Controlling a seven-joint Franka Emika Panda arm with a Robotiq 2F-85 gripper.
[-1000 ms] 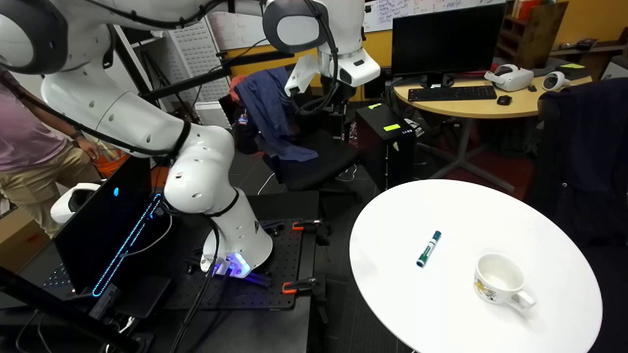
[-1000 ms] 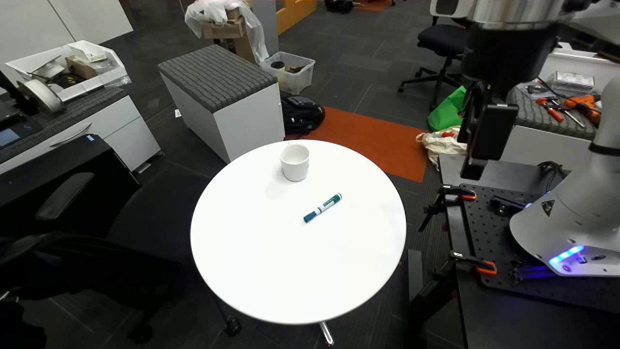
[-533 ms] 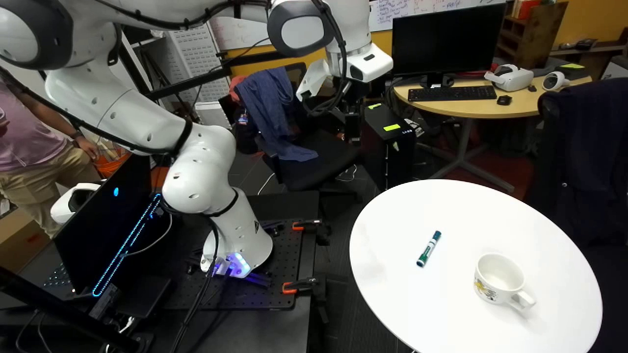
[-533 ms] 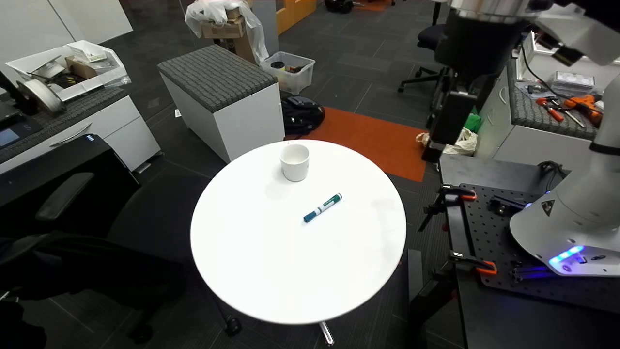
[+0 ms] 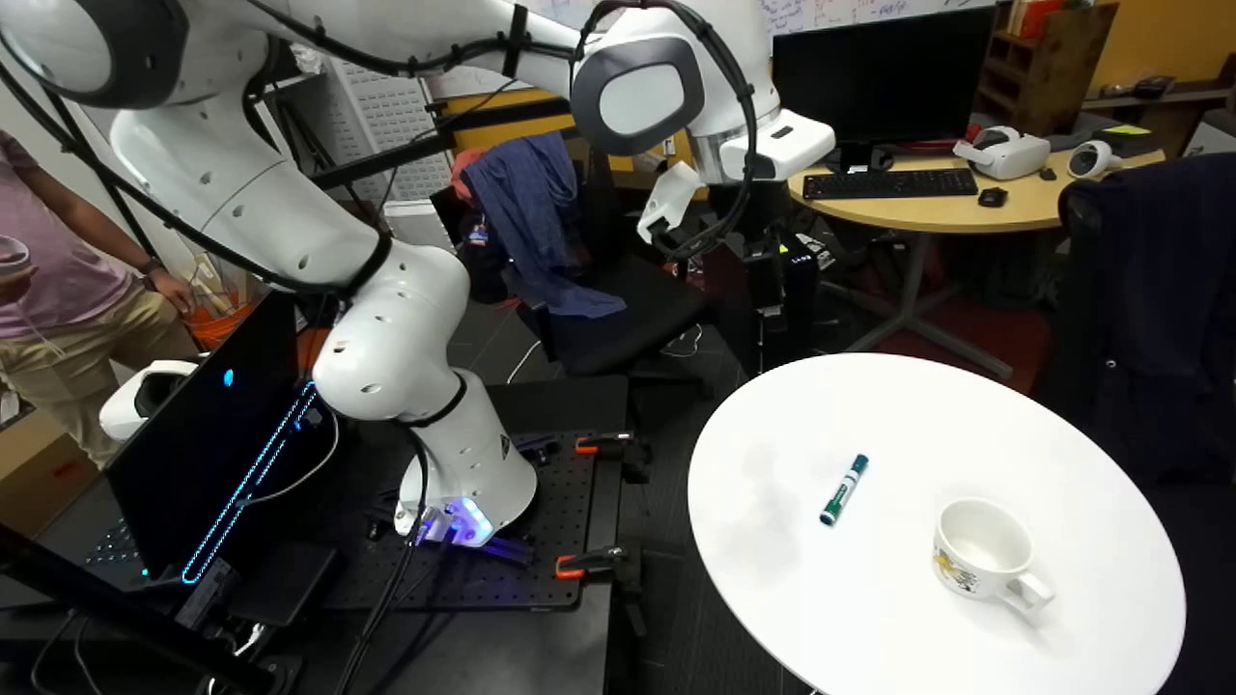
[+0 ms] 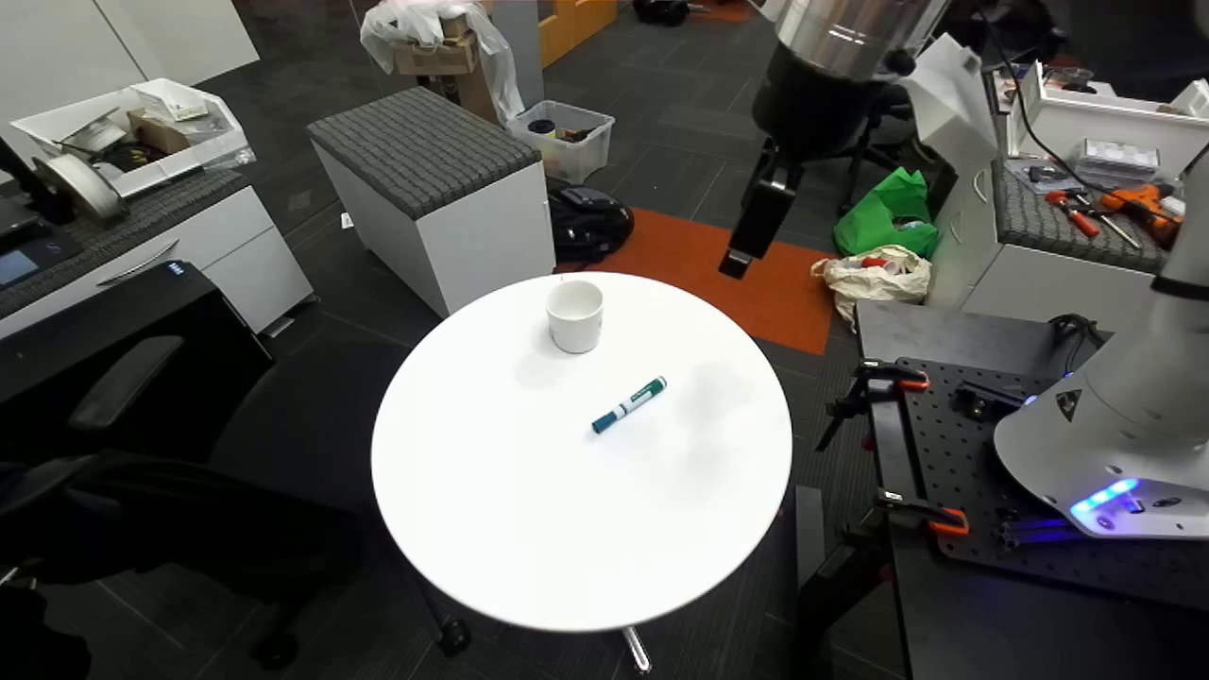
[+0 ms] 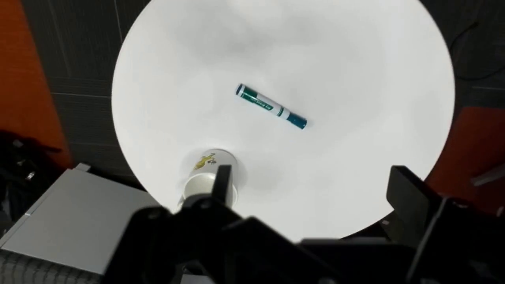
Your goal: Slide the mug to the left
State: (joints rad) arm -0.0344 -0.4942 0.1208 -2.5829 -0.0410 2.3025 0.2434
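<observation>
Mug (image 5: 980,560): white to cream, side handle, mouth upward. Stands upright on the desk (image 5: 869,618), nearer the rim than the centre. Printed decoration on the wall, a figure in yellow and black; finer detail too small to make out. In the wrist view, found toward the lower left, partly hidden by the end effector (image 7: 310,173).

Desk: round, white top, carrying the mug and one marker (image 7: 271,106).

Marker: blue-green cap, white barrel, green label. Lies flat near the middle of the desk, apart from the mug. White lettering on the label seems to read "Dry Erase"; remaining print too small to read.

End effector: black, two fingers (image 7: 408,197) spread wide, the desk visible through the gap between them. Raised, and well apart from both mug and marker in both exterior views.

Arm (image 6: 1115,416): white. Dark triangular label (image 6: 1068,404) on the lower body, its print too small to read. Blue light glowing at the foot.

Laptop (image 5: 212,425): dark panel bearing a round, lit blue mark; characters within it cannot be told. Blue glowing line along the lower edge.

Whiteboard (image 5: 821,13): partly in frame at the top of an exterior view. Handwriting in dark and red ink, not legible.
</observation>
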